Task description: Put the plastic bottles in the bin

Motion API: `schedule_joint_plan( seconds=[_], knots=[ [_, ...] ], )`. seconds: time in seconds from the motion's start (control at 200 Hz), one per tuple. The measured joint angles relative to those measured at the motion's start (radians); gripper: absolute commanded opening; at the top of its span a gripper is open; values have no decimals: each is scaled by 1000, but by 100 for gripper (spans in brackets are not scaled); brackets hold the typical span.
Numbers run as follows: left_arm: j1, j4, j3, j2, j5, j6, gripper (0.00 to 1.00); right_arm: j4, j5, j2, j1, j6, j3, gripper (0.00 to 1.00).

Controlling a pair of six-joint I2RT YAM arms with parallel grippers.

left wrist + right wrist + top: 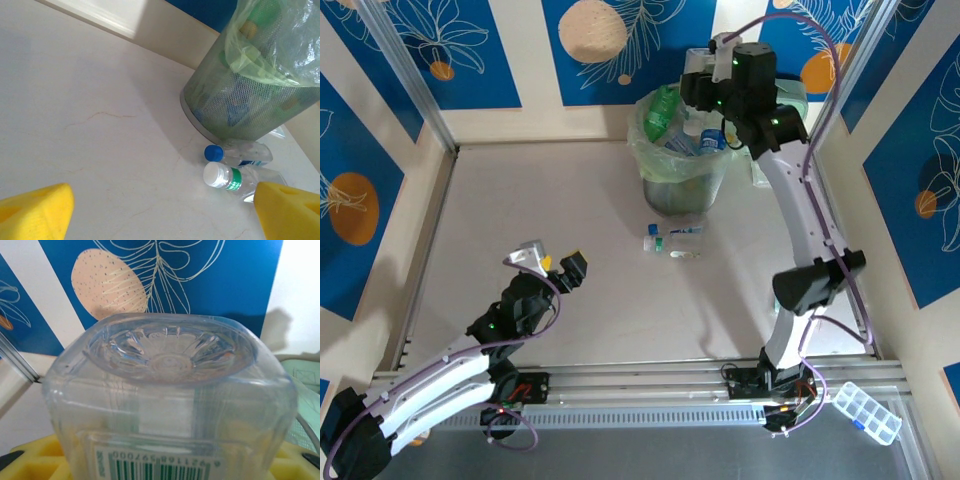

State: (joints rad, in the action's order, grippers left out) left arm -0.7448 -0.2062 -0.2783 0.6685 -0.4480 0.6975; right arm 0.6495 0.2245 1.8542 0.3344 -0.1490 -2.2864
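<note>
We start with the pale table (570, 200), walled by blue leaf-patterned panels. The right arm (800, 210) reaches from the near edge to the far side. The left arm (450, 370) lies low at the near left corner.

The bin (685, 180) stands at the far side, right of centre. It is a mesh bucket lined with a pale green bag (280, 55), and it rests upright on the table. Several bottles already lie inside it, among them a green bottle (663, 110) leaning against the left rim. Through the mesh in the left wrist view (235, 100) we make out blurred blue and green shapes, too vague to count.

The right gripper (702, 92) hangs over the bin's mouth. In its wrist view it pinches a clear bottle (170, 390) between its yellow fingers (30, 460), the ribbed base toward the camera and a barcode label at the bottom edge.

The left gripper (555, 262) is well apart from the bin, with its jaws spread wide and nothing between them. Its yellow fingers (35, 215) frame bare table.

Two clear bottles lie on their sides just in front of the bin, close together. One is a blue-capped bottle (240, 154), the nearer to the bin, and the other is a white-capped bottle (235, 179) with a green label.
</note>
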Motion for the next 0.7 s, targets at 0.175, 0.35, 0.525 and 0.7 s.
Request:
schedule_joint_plan(
  seconds=[0.175, 0.35, 0.525, 0.7],
  knots=[
    [0, -11, 0, 0, 5, 0, 92, 92, 12, 164, 39, 77, -216, 25],
    [0, -18, 0, 0, 7, 0, 92, 147, 13, 291, 87, 140, -346, 25],
    [0, -19, 0, 2, 11, 0, 92, 173, 10, 347, 119, 177, -349, 25],
    [0, -19, 0, 3, 14, 0, 92, 191, 10, 389, 129, 202, -349, 24]
  ],
)
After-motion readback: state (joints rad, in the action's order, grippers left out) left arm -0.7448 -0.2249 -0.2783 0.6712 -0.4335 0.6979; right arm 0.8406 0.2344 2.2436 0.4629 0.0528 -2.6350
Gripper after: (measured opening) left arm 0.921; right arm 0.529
